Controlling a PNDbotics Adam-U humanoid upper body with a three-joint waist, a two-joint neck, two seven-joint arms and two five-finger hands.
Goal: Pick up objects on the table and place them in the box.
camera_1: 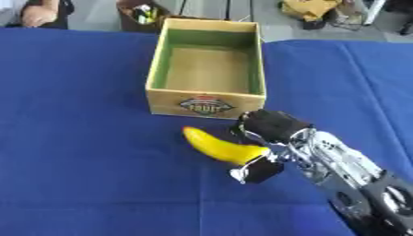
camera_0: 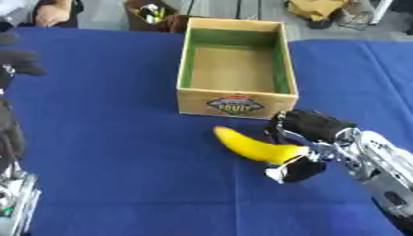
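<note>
My right hand [camera_0: 310, 138] comes in from the 4 o'clock corner of the view, silver forearm trailing off to the lower right, and it is grasping the banana [camera_0: 254, 146]: black fingers [camera_0: 310, 123] curl over the top of the fruit's near end, thumb [camera_0: 300, 171] tucked under it, so the stem end is buried in my grip and I can't see it. The banana sticks out of the hand toward 10 o'clock, yellow, curved, its free tip pointing up-left. I can't tell whether the fruit is resting on the blue tablecloth [camera_0: 121, 138] or just off it; a dark patch lies right under it. Straight out at 12 o'clock from the banana tip is the box [camera_0: 235, 102], wooden, open top, green on the inner walls, bare tan floor, a fruit label on the front face. Nothing inside it that I can see. Banana is near the box's front wall but apart from it, outside the box. My fingers are just beside the box's front right corner, touching or not I can't say. My left hand [camera_0: 16, 62] shows at the 9 o'clock edge of the left eye view, black, mostly cut off by the frame, so its fingers I can't judge; the arm runs down that edge to the 7 o'clock corner.
</note>
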